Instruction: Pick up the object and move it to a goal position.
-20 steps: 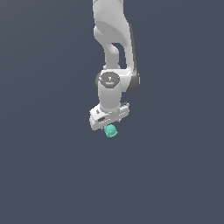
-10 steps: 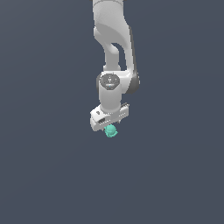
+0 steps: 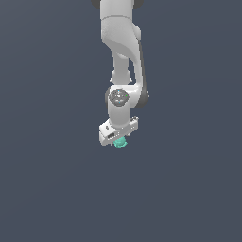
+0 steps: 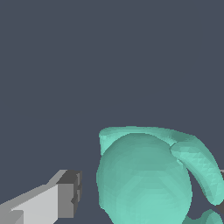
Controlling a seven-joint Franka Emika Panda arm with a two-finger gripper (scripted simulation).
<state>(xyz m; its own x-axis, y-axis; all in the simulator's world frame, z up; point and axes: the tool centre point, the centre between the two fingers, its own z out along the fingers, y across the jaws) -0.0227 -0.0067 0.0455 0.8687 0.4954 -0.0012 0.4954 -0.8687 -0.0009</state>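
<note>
Looking at the exterior view, you see the arm pointing straight down with the gripper (image 3: 119,138) at its tip and the teal object (image 3: 121,142) tucked directly beneath, between the fingers, still resting on the ground. In the wrist view the object (image 4: 144,179) fills the space right beside one grey-tipped finger (image 4: 70,192), with a gap showing on that side; the other finger barely shows, so you cannot tell whether the grip is closed on it. No goal marker shows, so your carry direction stays unknown.
</note>
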